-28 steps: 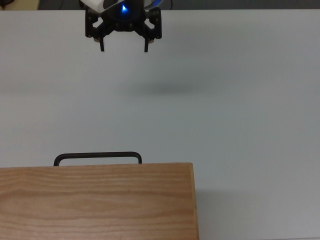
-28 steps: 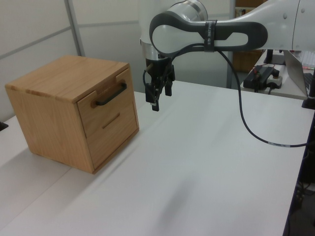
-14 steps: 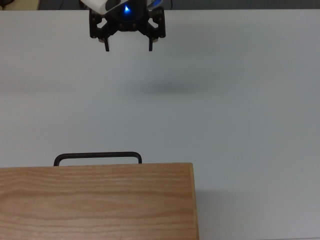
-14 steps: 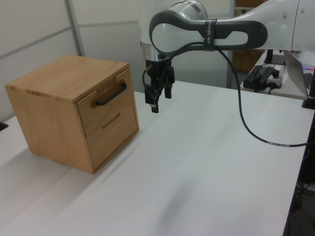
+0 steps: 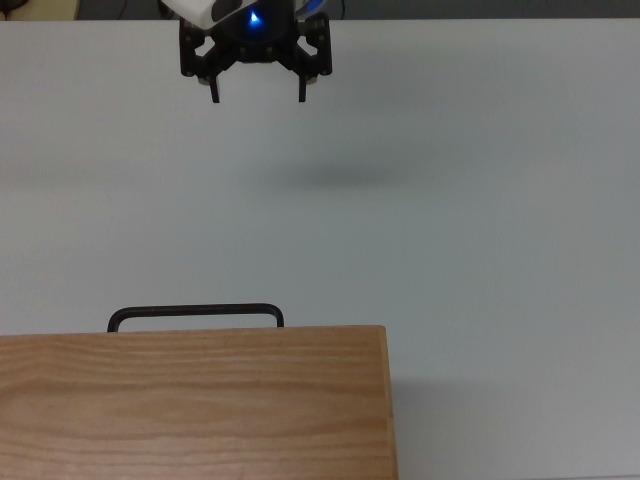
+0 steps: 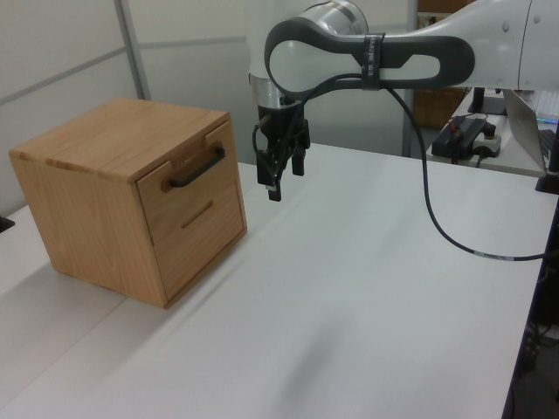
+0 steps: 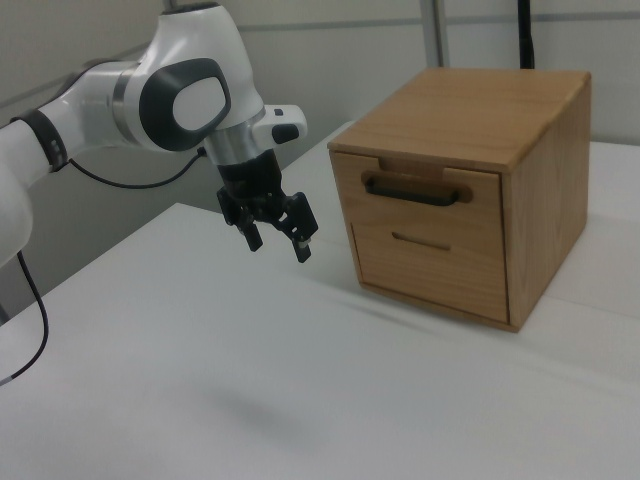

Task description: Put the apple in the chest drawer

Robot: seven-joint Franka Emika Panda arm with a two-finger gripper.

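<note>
- Top view showed the black two-finger gripper [image 5: 257,93] near the frame's upper edge, in about the same spot as a second earlier; its fingers were spread apart and empty.
- It hung above the white counter [image 6: 367,288], well apart from the oak-grain wooden chest [image 7: 470,190].
- The shallow light-wood top drawer [image 7: 415,195] with its thin black bar handle [image 6: 197,168] was closed.
- No small red apple appeared in any view; its place could not be told.
- Judged from this, the task had barely begun: the drawer needed opening first.
</note>
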